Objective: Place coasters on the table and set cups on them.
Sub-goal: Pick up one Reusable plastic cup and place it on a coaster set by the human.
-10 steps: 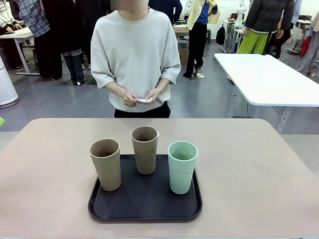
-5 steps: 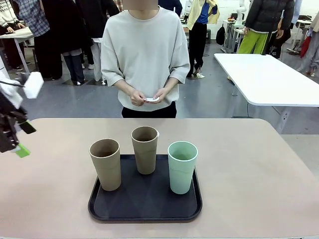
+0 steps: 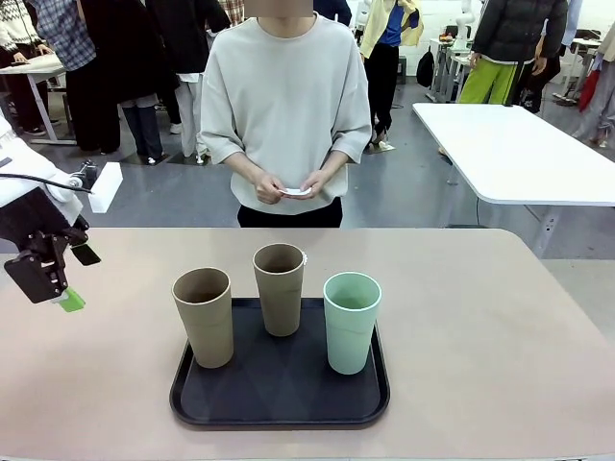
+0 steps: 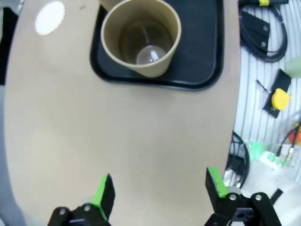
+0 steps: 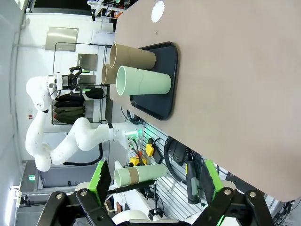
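Three cups stand upright on a black tray (image 3: 279, 408): a tan cup (image 3: 204, 317) at the left, a tan cup (image 3: 280, 288) behind the middle, and a mint green cup (image 3: 352, 322) at the right. The person at the far side holds white coasters (image 3: 295, 191) in both hands above the table's (image 3: 480, 317) far edge. My left gripper (image 3: 72, 280) hovers over the table's left edge, open and empty, well left of the cups. The left wrist view has this gripper (image 4: 159, 186) looking down at the nearest tan cup (image 4: 141, 37). My right gripper (image 5: 156, 176) is open and empty off the table's side, the mint cup (image 5: 143, 81) far ahead.
A white table (image 3: 519, 154) stands behind at the right. Bare tabletop lies on both sides of the tray, and a white coaster lies on the table in front of the person. Cables and gear (image 4: 268, 94) lie below the table's near edge. Other people stand in the background.
My left arm has come into the front view from the left edge and moved right and down over the table's left side. The person has shifted slightly right, coasters in hand.
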`<move>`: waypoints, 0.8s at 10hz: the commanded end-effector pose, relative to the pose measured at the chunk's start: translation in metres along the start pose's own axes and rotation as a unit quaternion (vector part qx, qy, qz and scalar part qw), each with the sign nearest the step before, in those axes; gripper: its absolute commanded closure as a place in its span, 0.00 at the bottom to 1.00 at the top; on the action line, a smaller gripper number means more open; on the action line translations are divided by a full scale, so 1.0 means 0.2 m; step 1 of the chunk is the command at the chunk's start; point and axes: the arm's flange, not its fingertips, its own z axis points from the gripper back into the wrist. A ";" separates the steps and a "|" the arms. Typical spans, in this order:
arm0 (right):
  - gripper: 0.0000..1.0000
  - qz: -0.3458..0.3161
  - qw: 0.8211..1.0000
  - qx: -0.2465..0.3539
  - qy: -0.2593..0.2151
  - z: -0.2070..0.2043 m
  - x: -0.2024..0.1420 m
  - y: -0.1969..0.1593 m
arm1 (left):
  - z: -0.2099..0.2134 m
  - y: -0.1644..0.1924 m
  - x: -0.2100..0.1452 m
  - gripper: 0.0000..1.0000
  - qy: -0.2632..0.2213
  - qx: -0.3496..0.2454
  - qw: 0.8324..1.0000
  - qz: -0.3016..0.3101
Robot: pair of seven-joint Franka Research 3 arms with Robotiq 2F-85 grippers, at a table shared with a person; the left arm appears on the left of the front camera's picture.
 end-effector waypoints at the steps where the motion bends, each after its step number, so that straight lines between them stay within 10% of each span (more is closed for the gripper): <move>1: 0.00 0.000 1.000 0.003 -0.003 0.00 0.01 0.00 | 0.03 -0.02 0.00 0.00 0.003 0.006 1.000 0.004; 4: 0.00 0.000 1.000 0.003 -0.003 0.00 0.01 0.00 | 0.02 -0.01 0.00 0.00 -0.005 0.003 1.000 -0.002; 8: 0.00 0.000 1.000 0.003 -0.003 0.00 0.01 0.00 | -0.37 0.29 -0.23 0.00 -0.191 -0.054 0.977 -0.080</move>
